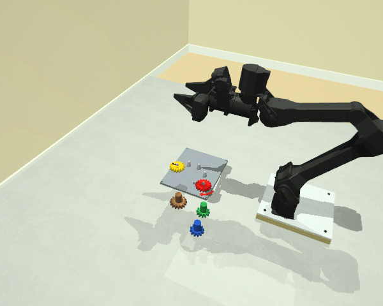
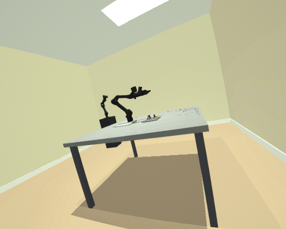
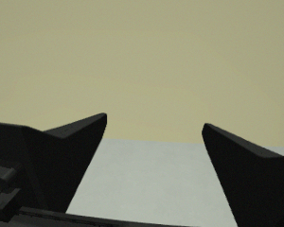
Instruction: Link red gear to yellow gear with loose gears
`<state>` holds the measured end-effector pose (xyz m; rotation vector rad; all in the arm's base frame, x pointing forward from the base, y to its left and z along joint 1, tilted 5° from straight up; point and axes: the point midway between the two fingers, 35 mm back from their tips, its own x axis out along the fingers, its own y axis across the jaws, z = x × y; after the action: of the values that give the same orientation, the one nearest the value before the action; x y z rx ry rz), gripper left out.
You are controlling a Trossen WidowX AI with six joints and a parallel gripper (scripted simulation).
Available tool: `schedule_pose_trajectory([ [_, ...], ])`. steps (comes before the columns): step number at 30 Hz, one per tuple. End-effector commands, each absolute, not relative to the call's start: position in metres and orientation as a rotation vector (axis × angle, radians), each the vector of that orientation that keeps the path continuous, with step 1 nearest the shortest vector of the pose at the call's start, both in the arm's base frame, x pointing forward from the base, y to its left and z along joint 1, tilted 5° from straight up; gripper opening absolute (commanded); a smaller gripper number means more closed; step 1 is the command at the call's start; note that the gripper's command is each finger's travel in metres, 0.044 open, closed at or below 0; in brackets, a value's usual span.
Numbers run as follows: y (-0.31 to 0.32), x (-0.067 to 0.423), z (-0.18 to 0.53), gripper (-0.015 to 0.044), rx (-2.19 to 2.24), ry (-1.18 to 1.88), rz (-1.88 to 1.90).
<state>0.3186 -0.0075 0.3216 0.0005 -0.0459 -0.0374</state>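
The grey board carries the yellow gear at its left and the red gear at its near right corner, a red arrow beside it. Three bare pegs stand between them: one peg near the yellow gear, a middle peg, and a peg near the red gear. A brown gear, a green gear and a blue gear stand upright on the table in front of the board. My gripper is open and empty, high above the table, pointing level.
The arm's white base plate lies right of the board, and the arm arches high from it. The table runs to a wall at the left in the top view. A second dark arm stands on a black box behind the table.
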Motion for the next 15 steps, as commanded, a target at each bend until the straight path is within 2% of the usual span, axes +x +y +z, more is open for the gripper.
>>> schedule_pose_trajectory([
  [1, -0.007, 0.32, 0.32, 0.0426, -0.005, -0.033, -0.036],
  [8, 0.022, 0.364, 0.239, 0.044, -0.249, 0.445, 0.085],
  [15, 0.055, 0.366, 0.15, 0.044, -0.547, 0.947, 0.335],
])
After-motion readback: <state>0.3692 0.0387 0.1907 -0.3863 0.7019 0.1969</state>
